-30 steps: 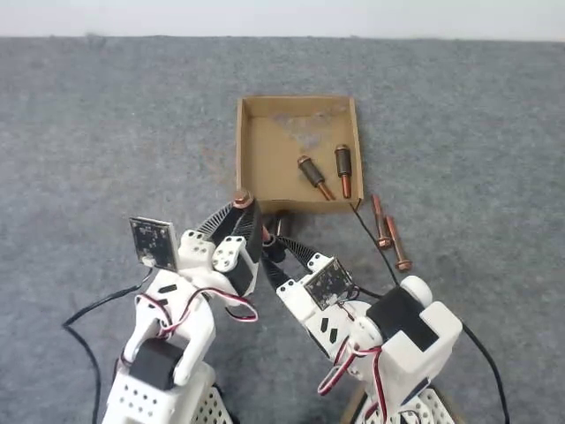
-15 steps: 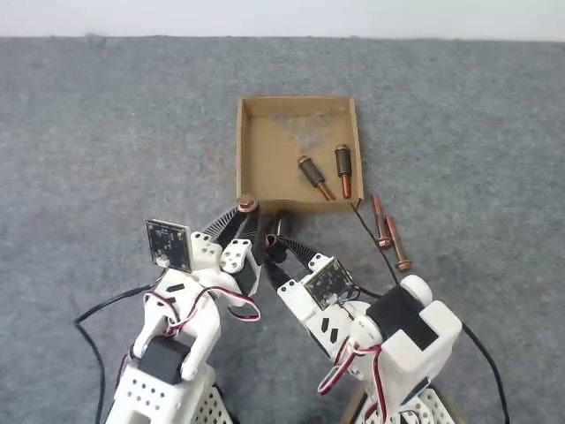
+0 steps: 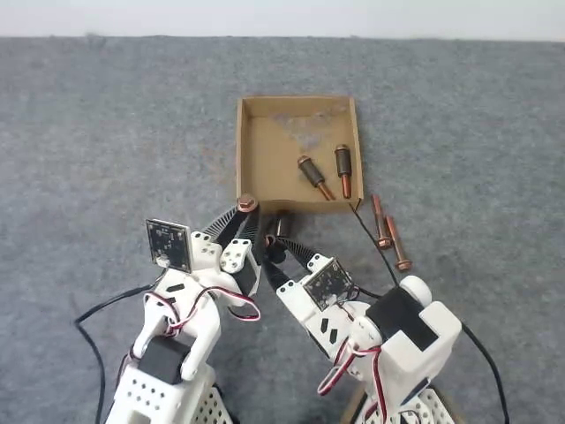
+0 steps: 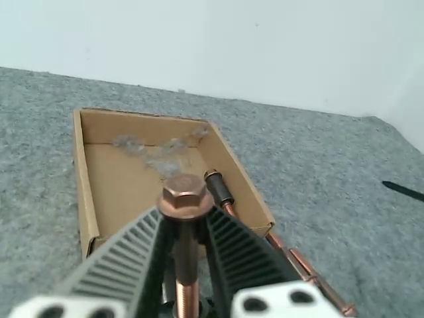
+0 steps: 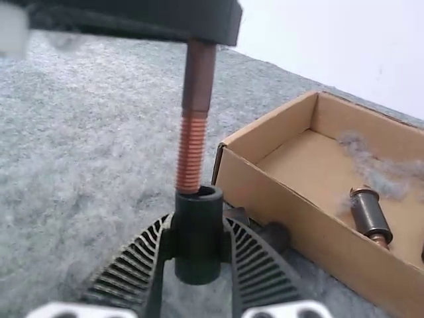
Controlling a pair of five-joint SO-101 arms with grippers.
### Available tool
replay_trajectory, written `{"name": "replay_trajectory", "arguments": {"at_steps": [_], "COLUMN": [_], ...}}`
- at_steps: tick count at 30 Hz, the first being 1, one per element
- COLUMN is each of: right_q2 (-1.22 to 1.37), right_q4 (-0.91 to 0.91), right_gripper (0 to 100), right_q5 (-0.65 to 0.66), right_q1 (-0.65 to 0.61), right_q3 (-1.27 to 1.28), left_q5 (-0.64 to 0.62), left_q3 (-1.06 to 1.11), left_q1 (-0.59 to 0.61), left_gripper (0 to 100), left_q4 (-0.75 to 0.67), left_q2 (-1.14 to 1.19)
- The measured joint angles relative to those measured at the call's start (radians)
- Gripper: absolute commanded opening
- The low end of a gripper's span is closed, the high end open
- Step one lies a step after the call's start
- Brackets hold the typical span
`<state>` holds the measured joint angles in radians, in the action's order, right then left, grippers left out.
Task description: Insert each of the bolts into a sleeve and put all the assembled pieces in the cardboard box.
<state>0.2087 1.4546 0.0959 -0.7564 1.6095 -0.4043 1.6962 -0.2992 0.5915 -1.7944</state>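
Just outside the near wall of the cardboard box [image 3: 250, 150], the left gripper [image 4: 185, 215] is clamped on a copper bolt [image 4: 183, 195] held upright, head up. The right gripper [image 5: 197, 228] is closed around a black sleeve [image 5: 197, 248] directly below it, with the bolt's threaded tip at the sleeve's open mouth. Two assembled pieces [image 3: 313, 175] [image 3: 343, 168] lie inside the box by its right-hand wall in the high view, and two bare bolts [image 3: 380, 221] [image 3: 397, 243] lie on the grey carpet [image 3: 106, 132] just outside that wall.

a lab bench with grey felt mat [image 3: 106, 132], white wall [image 3: 282, 16].
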Motion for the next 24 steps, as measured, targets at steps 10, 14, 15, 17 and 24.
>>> {"name": "replay_trajectory", "arguments": {"at_steps": [10,14,15,17,24], "right_q2": [-0.002,-0.002,-0.002,-0.002,-0.002], "right_q4": [0.035,0.035,0.035,0.035,0.035], "right_gripper": [0.6,0.6,0.6,0.6,0.6], "right_q5": [0.0,0.0,0.0,0.0,0.0], "right_q1": [-0.015,-0.018,-0.018,-0.018,-0.018], "right_q3": [0.012,0.012,0.012,0.012,0.012], "left_q5": [-0.005,-0.005,-0.005,-0.005,-0.005], "left_q3": [0.0,0.0,0.0,0.0,0.0], "left_q1": [-0.002,-0.002,-0.002,-0.002,-0.003], "left_gripper": [1,1,1,1,1], "left_q4": [-0.006,-0.006,-0.006,-0.008,0.0], "left_q2": [0.0,0.0,0.0,0.0,0.0]}}
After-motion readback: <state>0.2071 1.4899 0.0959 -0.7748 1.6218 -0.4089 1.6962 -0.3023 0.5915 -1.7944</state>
